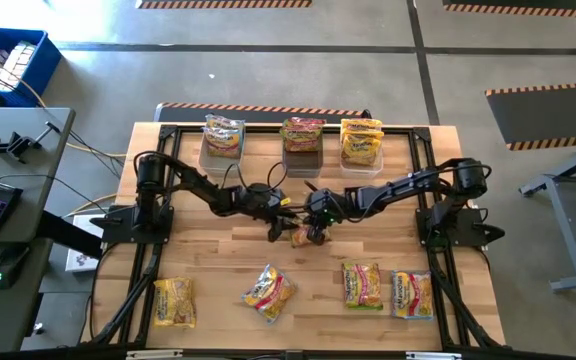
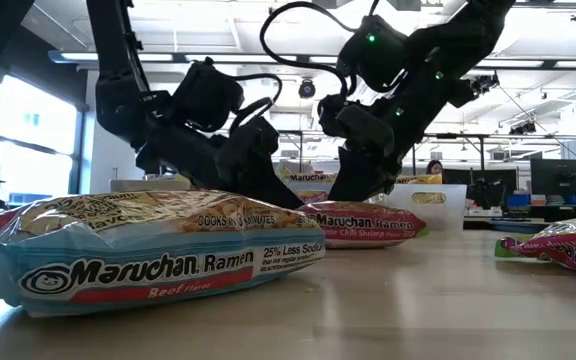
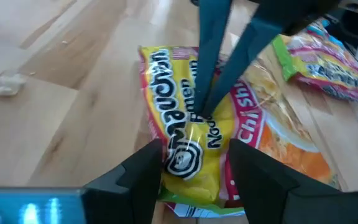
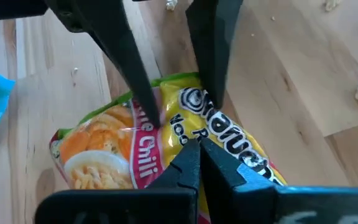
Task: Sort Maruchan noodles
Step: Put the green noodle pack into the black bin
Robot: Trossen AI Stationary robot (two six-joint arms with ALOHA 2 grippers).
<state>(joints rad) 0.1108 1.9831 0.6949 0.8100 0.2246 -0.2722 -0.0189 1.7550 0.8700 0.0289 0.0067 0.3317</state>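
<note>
High view: both arms meet at mid-desk [image 1: 218, 260] over one Chili Shrimp packet [image 1: 301, 236]. Left pincer [image 1: 280, 226] and right pincer [image 1: 315, 230] sit on either end of it. Three tubs along the far edge already hold packets: left tub [image 1: 223, 138], middle tub [image 1: 302, 136], right tub [image 1: 362, 142]. Four loose packets lie near the front edge, including a yellow one [image 1: 174, 301] at front left.

Low view: a Beef packet [image 2: 143, 258] fills the foreground. The Chili Shrimp packet [image 2: 363, 223] lies flat on the desk under both pincers.

Left wrist view: left pincer [image 3: 194, 168] spread, fingers straddling the yellow end of the packet [image 3: 185, 155], not clenched on it. The other arm's fingers converge on the packet's middle.

Right wrist view: right pincer [image 4: 199, 160] tips clenched together, apparently pinching the packet [image 4: 166, 134] wrapper.

Risk: two pincers on one crinkly packet. If both pull, the wrapper may tear or slip out; a thin pinch on film could let it drop mid-carry. Fingers are crowded, so a collision looks possible.
</note>
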